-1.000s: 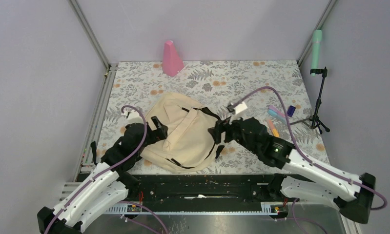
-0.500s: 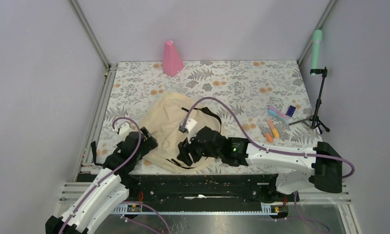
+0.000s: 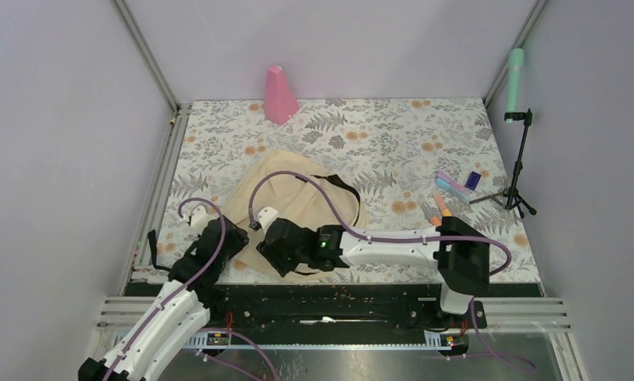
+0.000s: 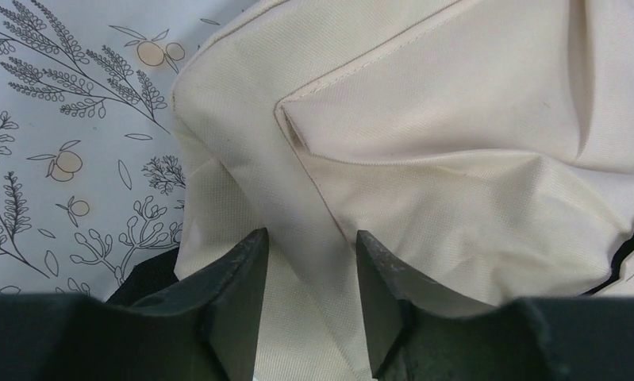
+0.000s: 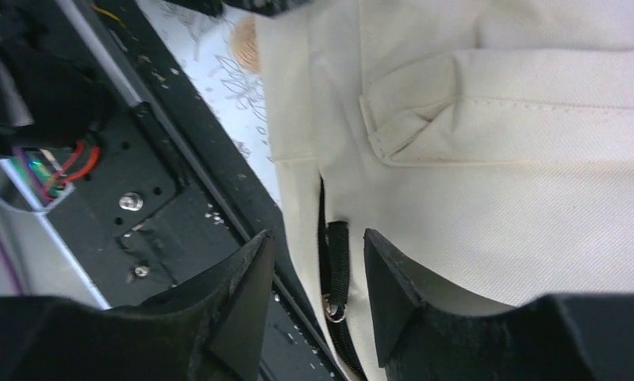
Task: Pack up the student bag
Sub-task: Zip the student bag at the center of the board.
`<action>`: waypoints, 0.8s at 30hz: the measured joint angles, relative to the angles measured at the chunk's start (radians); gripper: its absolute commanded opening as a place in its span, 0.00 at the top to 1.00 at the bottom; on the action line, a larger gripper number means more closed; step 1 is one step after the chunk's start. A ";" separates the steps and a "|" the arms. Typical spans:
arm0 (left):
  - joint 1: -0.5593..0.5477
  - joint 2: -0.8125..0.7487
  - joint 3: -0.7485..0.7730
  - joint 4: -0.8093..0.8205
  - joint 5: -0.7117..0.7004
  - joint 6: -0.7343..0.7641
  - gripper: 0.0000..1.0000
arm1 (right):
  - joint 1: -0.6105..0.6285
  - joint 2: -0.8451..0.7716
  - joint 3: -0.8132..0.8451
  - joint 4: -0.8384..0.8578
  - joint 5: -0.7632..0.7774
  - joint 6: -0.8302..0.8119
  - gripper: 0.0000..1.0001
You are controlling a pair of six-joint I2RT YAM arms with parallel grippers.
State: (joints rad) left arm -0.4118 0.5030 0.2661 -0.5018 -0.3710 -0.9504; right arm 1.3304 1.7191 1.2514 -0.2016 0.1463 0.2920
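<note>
The student bag point(image 3: 297, 202) lies flat on the left half of the table point(image 3: 393, 135), close to the near edge, and both my arms are bent low over its near side. It is cream fabric with black straps.

My left gripper point(image 4: 311, 236) is at the left near corner of the bag. In the left wrist view its two fingers stand apart, and a raised fold of the cream fabric fills the gap between them. If the fingers press this fold or only stand beside it, I cannot tell. Beside the fold I see the corner of a sewn pocket flap point(image 4: 297, 127).

My right arm reaches across to the left, so my right gripper point(image 5: 317, 236) is over the near edge of the bag, just beside the black rail point(image 5: 139, 198). Its fingers are apart. Between them lies a black zipper pull point(image 5: 337, 262) with a small metal ring, and neither finger touches it.

Far at the back stands a pink cone point(image 3: 280, 95). At the right side some coloured pens point(image 3: 448, 194) lie well apart from the bag.
</note>
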 measured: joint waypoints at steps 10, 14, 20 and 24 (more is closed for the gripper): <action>0.001 -0.013 0.000 -0.002 0.000 -0.002 0.74 | 0.005 0.074 0.048 -0.117 0.072 0.020 0.49; 0.001 -0.013 0.000 -0.001 0.000 -0.001 0.78 | 0.005 0.116 0.068 -0.124 0.073 0.027 0.51; 0.001 -0.025 0.000 0.001 0.000 -0.007 0.93 | 0.005 0.158 0.091 -0.140 0.075 0.032 0.67; 0.001 -0.026 0.000 0.003 0.003 -0.011 1.00 | 0.007 0.173 0.109 -0.156 0.079 0.042 0.77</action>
State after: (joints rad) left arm -0.4110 0.4774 0.2657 -0.4984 -0.3676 -0.9619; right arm 1.3373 1.8923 1.3609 -0.3576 0.2253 0.3344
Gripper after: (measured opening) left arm 0.042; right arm 0.294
